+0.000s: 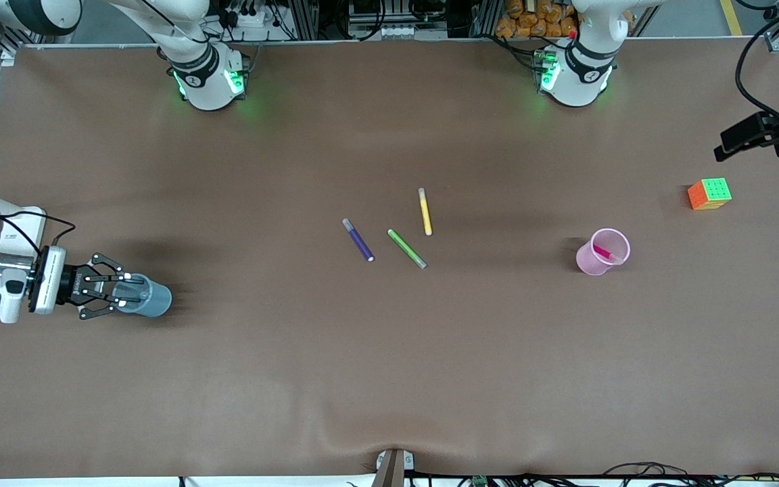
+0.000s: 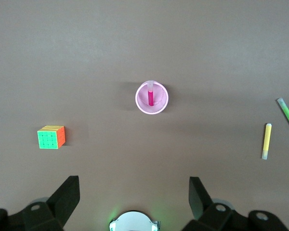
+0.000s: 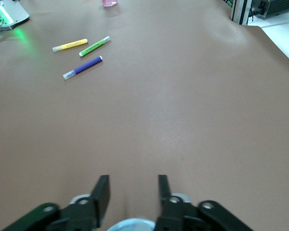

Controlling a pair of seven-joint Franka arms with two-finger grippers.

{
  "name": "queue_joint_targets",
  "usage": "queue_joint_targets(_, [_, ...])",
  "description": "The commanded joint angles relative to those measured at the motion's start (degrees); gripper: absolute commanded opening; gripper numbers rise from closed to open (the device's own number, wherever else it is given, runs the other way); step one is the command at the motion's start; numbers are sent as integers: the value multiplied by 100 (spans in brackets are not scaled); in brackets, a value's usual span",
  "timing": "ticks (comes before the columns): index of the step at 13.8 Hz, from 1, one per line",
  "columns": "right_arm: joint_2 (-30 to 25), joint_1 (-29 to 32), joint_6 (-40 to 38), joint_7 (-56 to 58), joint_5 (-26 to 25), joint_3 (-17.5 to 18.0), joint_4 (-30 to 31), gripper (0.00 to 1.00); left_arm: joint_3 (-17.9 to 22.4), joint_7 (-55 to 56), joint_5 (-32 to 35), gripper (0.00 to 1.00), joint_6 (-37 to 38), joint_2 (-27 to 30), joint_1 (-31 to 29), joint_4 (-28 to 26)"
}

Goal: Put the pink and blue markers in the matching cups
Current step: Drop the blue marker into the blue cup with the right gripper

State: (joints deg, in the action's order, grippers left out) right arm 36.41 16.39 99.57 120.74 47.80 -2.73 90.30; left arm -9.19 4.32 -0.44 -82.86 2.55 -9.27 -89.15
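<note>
R gripper [image 1: 134, 295] part-open over blue cup [image 1: 149, 298] | L gripper [image 2: 133, 195] open – pink marker [image 1: 604, 253] in pink cup [image 1: 602, 252]

The pale pink cup [image 1: 602, 252] stands upright toward the left arm's end of the table with the pink marker [image 1: 604, 253] leaning inside it, while the blue cup [image 1: 148, 297] (greyish-blue, see-through) stands near the right arm's end edge.

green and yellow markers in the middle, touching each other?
Apart. The front view shows bare table between the green marker and the yellow marker; the left wrist view shows the same gap.
</note>
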Motion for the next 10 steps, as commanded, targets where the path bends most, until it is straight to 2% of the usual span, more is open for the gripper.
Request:
queue_joint_targets(1, [15, 110, -166, -286, 80, 89, -135, 100, -31, -80, -97, 100, -89, 88, -31, -208])
queue_joint_targets(4, [-20, 23, -500, -1042, -139, 80, -590, 100, -31, -89, -44, 100, -89, -18, -22, -173])
queue_joint_targets(8, [-362, -486, -421, -2587, -1060, 89, -838, 100, -22, -106, 44, 100, -37, 8, -22, -120])
queue_joint_targets(10, [-590, -723, -369, -3290, -1351, 80, -847, 100, 65, 25, 262, 100, -37, 87, 336, -373])
